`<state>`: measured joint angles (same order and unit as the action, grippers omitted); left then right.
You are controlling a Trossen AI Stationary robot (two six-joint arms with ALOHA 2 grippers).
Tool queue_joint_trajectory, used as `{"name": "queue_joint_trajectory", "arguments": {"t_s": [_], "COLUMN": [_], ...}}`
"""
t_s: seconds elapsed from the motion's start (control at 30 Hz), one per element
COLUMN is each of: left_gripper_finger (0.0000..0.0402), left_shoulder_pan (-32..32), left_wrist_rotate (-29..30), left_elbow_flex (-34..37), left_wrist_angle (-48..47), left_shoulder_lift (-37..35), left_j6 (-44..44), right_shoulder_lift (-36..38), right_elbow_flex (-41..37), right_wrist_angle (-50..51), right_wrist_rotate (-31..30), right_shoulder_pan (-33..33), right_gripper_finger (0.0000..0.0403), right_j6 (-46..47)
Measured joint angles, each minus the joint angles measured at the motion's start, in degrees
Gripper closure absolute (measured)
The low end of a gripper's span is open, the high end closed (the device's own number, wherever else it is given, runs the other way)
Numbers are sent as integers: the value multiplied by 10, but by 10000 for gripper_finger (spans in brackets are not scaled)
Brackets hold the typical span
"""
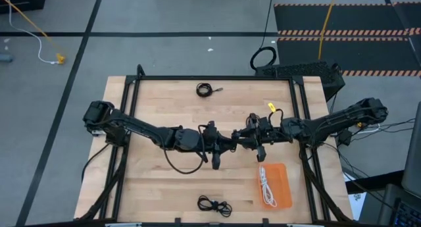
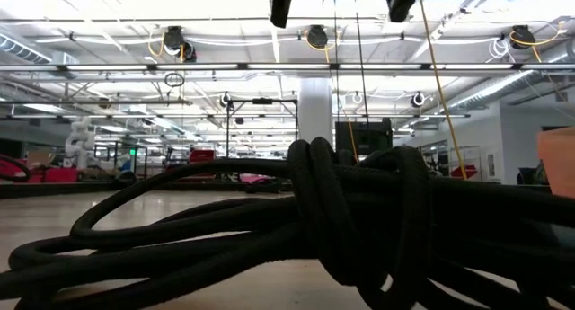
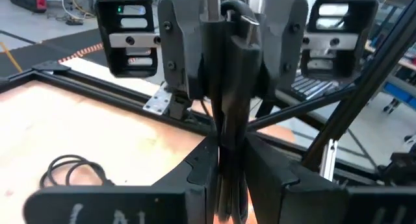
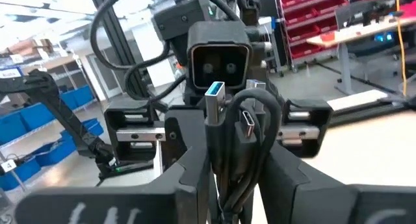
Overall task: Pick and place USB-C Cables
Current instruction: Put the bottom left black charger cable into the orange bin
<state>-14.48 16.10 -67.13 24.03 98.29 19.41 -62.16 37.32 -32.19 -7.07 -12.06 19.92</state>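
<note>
Mid-table handover, by the look: left gripper (image 1: 223,145) and right gripper (image 1: 245,137) nose to nose at table centre, both raised off the wood, one black USB-C cable bundle (image 4: 242,136) between them. Presumably passed across so the right arm can reach the orange tray (image 1: 281,193) at 5 o'clock, where the white cable (image 1: 266,183) already lies.

Left fingers (image 3: 263,169) nearly closed, pinching the black strands (image 3: 229,146) running up between them. Right fingers (image 4: 296,175) closed tight on same bundle, USB-A and USB-C plugs poking out the top. Both gripping; neither released.

Other black bundles: one at 12 o'clock (image 1: 206,89), one at 6 o'clock (image 1: 214,204), both on bare wood, well apart from the grippers.
</note>
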Motion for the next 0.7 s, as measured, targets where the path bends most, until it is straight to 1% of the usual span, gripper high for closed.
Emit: {"name": "queue_joint_trajectory", "arguments": {"t_s": [0.23, 0.33, 0.4, 0.47, 0.57, 0.7], "left_gripper_finger": [330, 330, 330, 330, 330, 330], "left_shoulder_pan": [9, 14, 14, 14, 13, 14], "left_wrist_rotate": [-11, -26, -33, -36, -36, -35], "left_elbow_flex": [0, 0, 0, 0, 0, 0], "left_wrist_angle": [-23, -33, -50, -62, -87, -110], "left_shoulder_lift": [-5, -5, -5, -5, -5, -5], "left_j6": [-4, 2, 2, 2, 2, 5], "right_shoulder_lift": [74, 108, 123, 128, 121, 96], "right_elbow_flex": [0, 0, 0, 0, -1, -1], "right_wrist_angle": [114, 198, 246, 277, 280, 300], "right_wrist_rotate": [-8, -1, 22, 50, 73, 74], "right_shoulder_pan": [13, 14, 10, -5, -44, -109], "right_gripper_finger": [324, 324, 324, 324, 324, 324], "right_j6": [33, 90, 144, 194, 258, 329]}}
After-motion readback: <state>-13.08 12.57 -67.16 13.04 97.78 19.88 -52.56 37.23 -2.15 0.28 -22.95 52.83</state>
